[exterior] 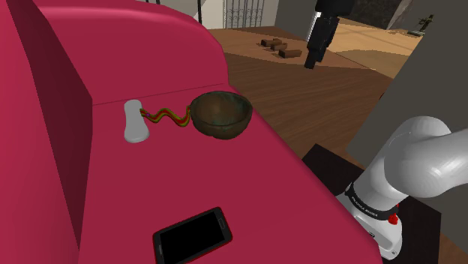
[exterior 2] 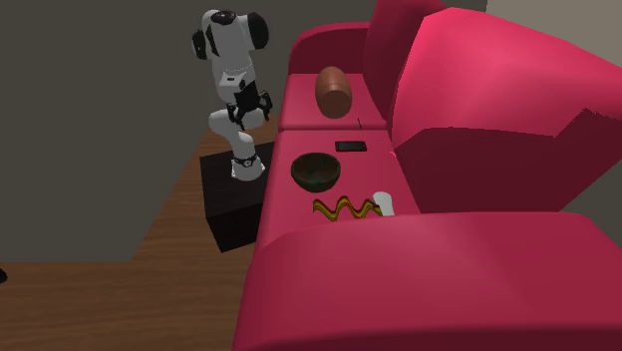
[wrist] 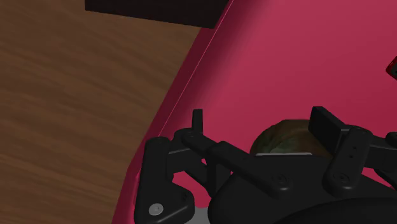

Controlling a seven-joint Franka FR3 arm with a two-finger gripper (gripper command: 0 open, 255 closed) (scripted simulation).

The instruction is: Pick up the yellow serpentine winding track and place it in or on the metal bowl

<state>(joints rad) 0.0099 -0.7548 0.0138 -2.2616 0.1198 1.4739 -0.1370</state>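
The winding track (exterior: pixel 166 115) (exterior 2: pixel 346 207) is a wavy strip striped yellow, red and green. It lies flat on the red sofa seat (exterior: pixel 247 172), one end close to the dark greenish-brown bowl (exterior: pixel 221 124) (exterior 2: pixel 317 171). The bowl stands upright and empty. My black gripper (exterior: pixel 311 61) (exterior 2: pixel 249 108) hangs in the air off the sofa's front edge, well apart from both. In the wrist view the gripper (wrist: pixel 261 124) is open with nothing between its fingers (wrist: pixel 198 121), and part of the bowl (wrist: pixel 283 137) shows past the hand.
A white bottle-like object (exterior: pixel 135 124) (exterior 2: pixel 383 202) lies at the track's other end. A black phone (exterior: pixel 193 234) (exterior 2: pixel 350 147) rests on the seat nearer the stand (exterior 2: pixel 234 194). A brown cylinder (exterior 2: pixel 333 92) sits on the far cushion. Wood floor (wrist: pixel 70 108) lies below the sofa edge.
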